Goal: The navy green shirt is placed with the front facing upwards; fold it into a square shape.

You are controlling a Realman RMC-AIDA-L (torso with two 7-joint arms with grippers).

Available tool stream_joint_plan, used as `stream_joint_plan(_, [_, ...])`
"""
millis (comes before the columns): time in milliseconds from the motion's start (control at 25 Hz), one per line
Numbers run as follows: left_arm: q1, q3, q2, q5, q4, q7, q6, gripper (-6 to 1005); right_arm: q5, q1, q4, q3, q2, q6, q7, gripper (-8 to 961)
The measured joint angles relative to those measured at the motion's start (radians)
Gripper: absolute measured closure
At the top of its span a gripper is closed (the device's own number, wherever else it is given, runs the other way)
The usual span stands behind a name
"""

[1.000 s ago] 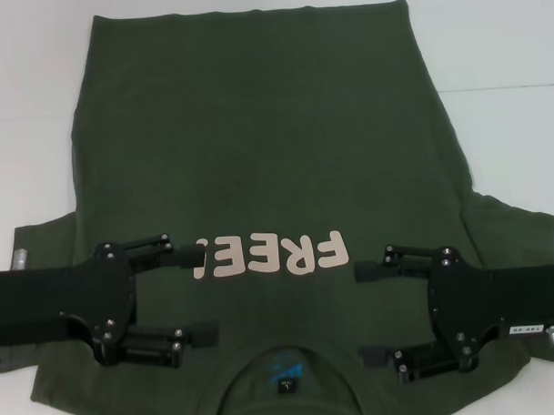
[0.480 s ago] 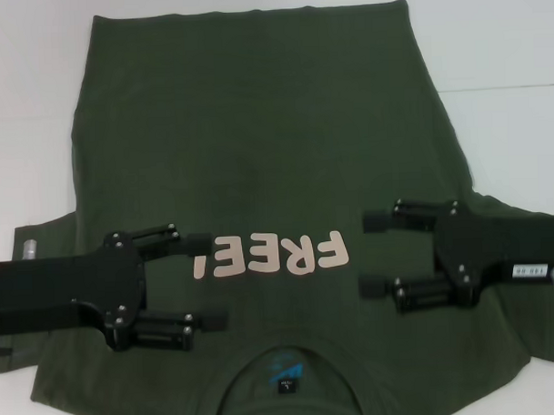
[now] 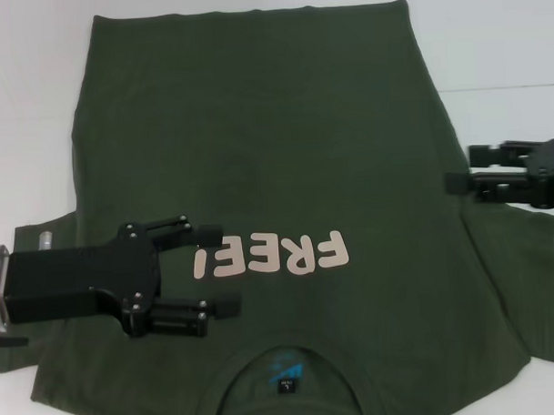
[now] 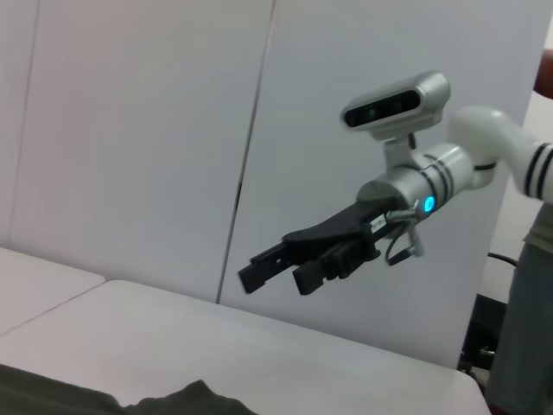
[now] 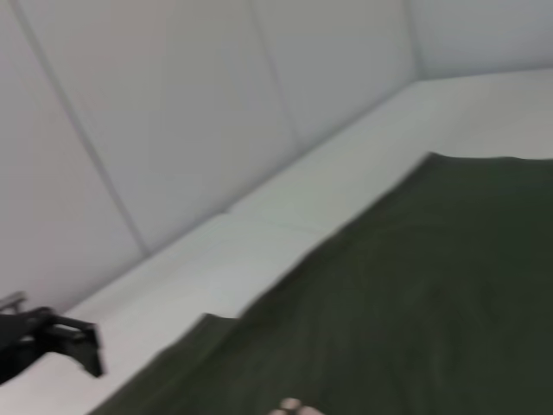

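Shirt (image 3: 266, 162) first: our navy green one lies flat on the white table (image 3: 499, 45), front up, with its pale "FREE" lettering (image 3: 270, 255) just past the tips of our left gripper (image 3: 217, 269) and the collar (image 3: 285, 380) with its blue label on the near side of that gripper. We hold the left gripper over the chest of the shirt, its two black fingers (image 3: 205, 235) spread apart with nothing between them; whether they touch the cloth we cannot tell. Our right gripper (image 3: 465, 167) sits well away across the shirt, at the shirt's right edge above the sleeve (image 3: 525, 281), its fingers parted and empty. From the left wrist we see the right gripper (image 4: 275, 266) raised clear of the table.
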Motion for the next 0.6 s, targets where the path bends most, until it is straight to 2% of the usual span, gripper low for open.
stream_joint_plan(200, [-0.011,0.001,0.000,0.001,-0.008,0.000,-0.011,71,-0.041,0.001,-0.058,0.114,-0.004,-0.053,0.031,174])
stream_joint_plan(440, [-0.016,0.001,-0.001,-0.002,-0.009,-0.003,-0.012,72,-0.094,-0.014,-0.184,0.187,-0.001,-0.099,0.163,90])
stream_joint_plan(600, [-0.022,0.001,-0.001,0.000,-0.015,-0.005,-0.019,72,-0.130,-0.015,-0.201,0.274,-0.007,-0.163,0.231,41])
